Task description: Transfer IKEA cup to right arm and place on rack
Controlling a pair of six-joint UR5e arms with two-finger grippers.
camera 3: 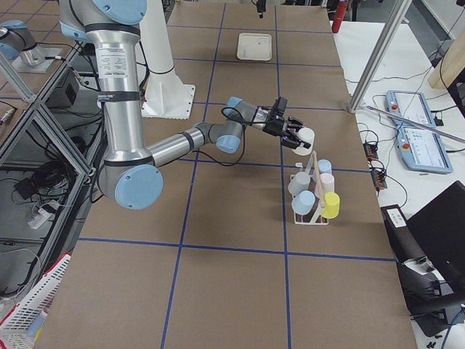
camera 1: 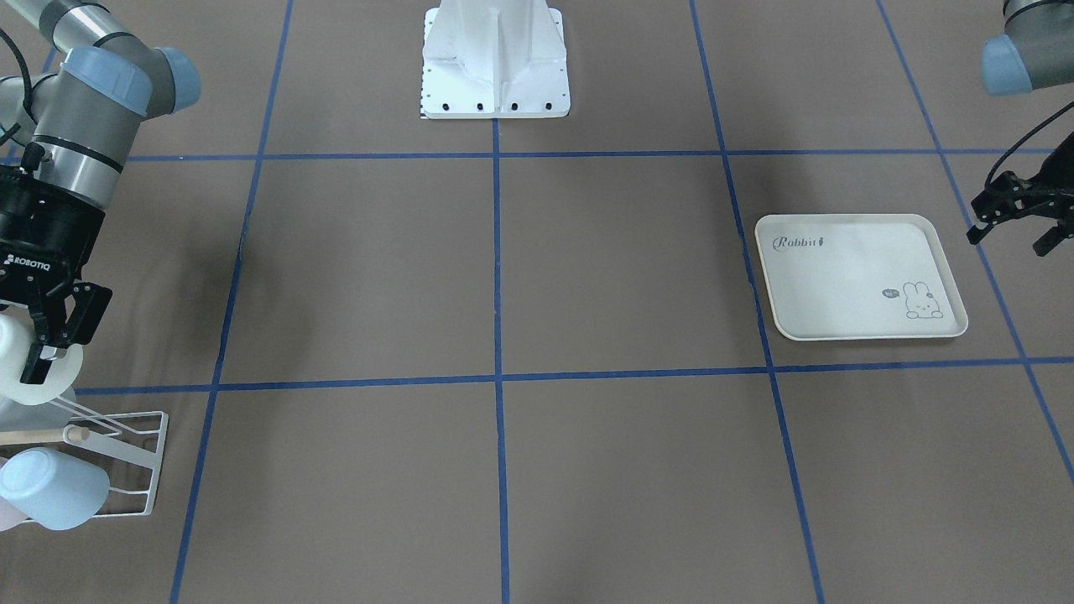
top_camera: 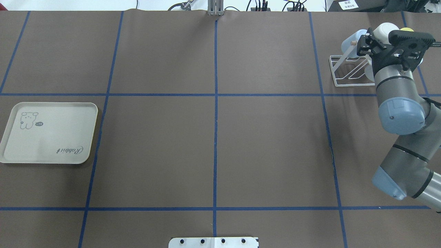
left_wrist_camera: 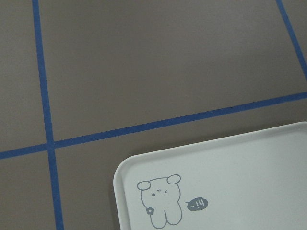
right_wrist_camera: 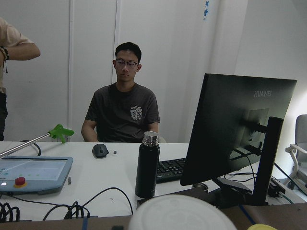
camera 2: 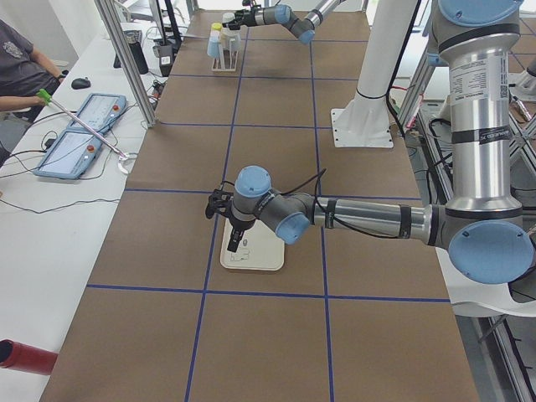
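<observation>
Currently, the placing step appears to be in hand, the hand-over being judged complete. The right gripper [camera 1: 52,348] is clamping the white IKEA cup [camera 1: 17,356] between its fingers and is holding it tilted just above the rack [camera 1: 158,461] (other cups are already occupying several prongs). The left gripper [camera 1: 1011,239] is hanging spread and empty beside the rabbit-print tray [camera 1: 856,277], well apart from the rack. The next move is calling for aligning the cup mouth with a free prong, lowering, then releasing
</observation>
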